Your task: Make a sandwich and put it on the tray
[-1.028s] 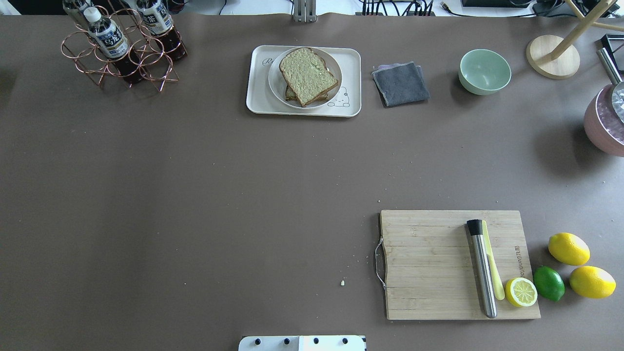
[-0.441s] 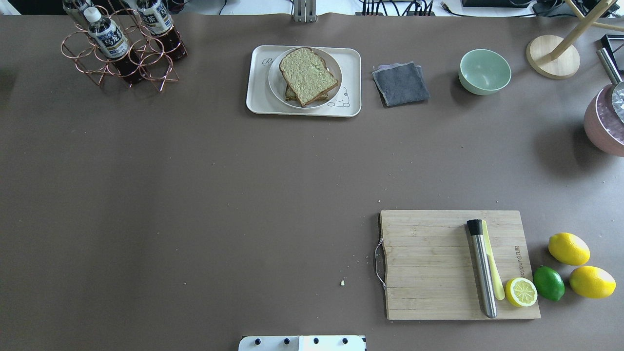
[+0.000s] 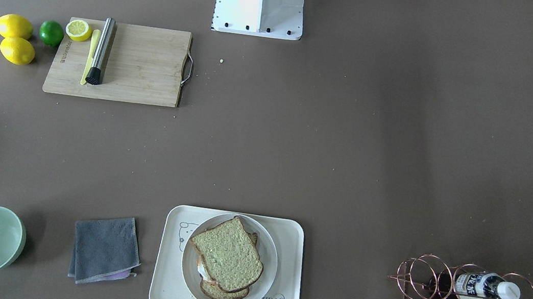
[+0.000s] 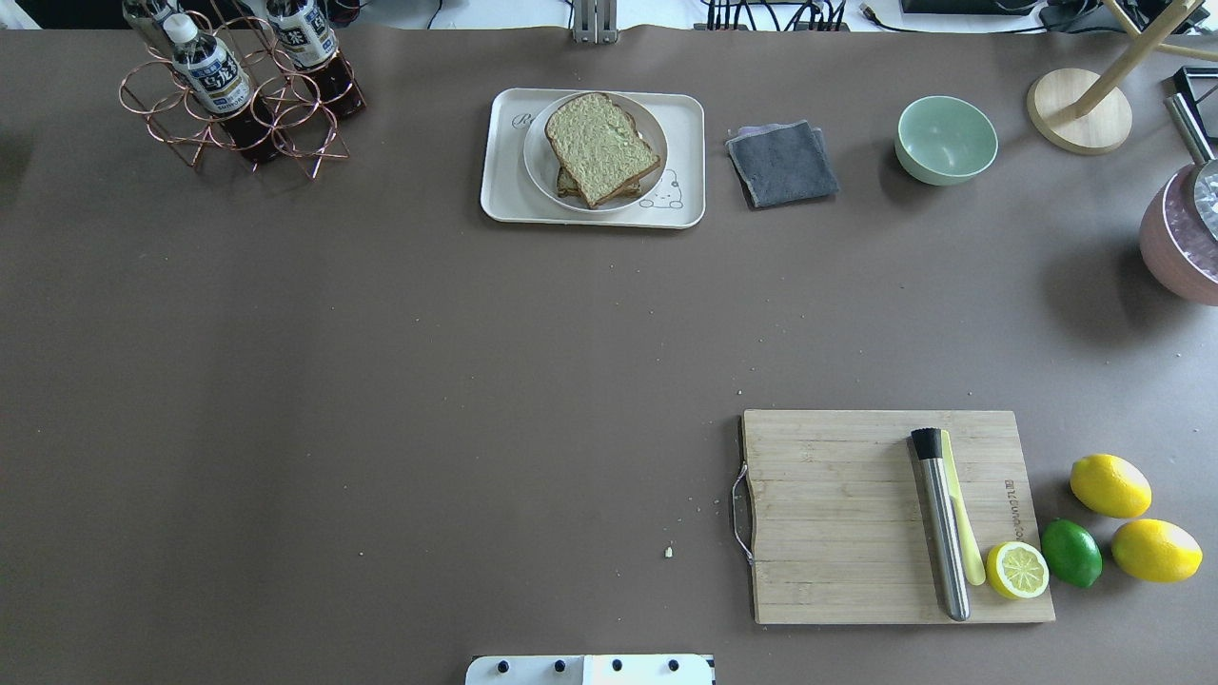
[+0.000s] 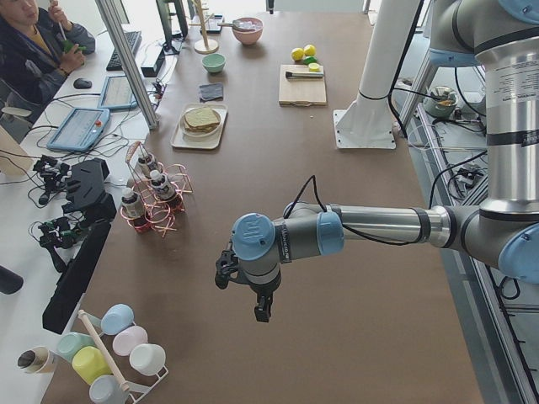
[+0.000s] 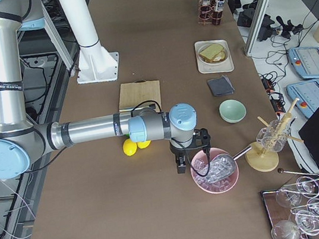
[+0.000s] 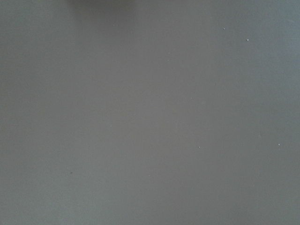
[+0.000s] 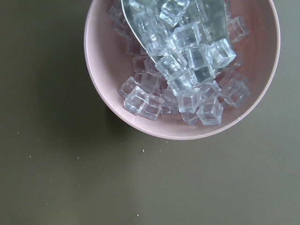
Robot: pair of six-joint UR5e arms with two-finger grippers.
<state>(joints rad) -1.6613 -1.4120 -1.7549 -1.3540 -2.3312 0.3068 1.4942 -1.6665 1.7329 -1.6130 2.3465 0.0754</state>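
Observation:
The sandwich (image 4: 601,147) is two brown-crusted bread slices stacked askew, with a bit of white egg (image 3: 202,268) showing between them. It lies on a round white plate (image 4: 533,152), which stands on the cream tray (image 4: 500,190) at the table's far middle. It also shows in the front-facing view (image 3: 227,255). My left gripper (image 5: 263,310) hangs over bare table far to the left, well away from the tray. My right gripper (image 6: 181,164) hangs beside a pink ice bowl at the far right. I cannot tell whether either is open or shut.
A wooden cutting board (image 4: 837,514) carries a steel muddler (image 4: 940,523) and half a lemon (image 4: 1016,570), with lemons and a lime beside it. A grey cloth (image 4: 782,164), a green bowl (image 4: 945,140), a copper bottle rack (image 4: 238,90) and the pink ice bowl (image 8: 101,79) stand around.

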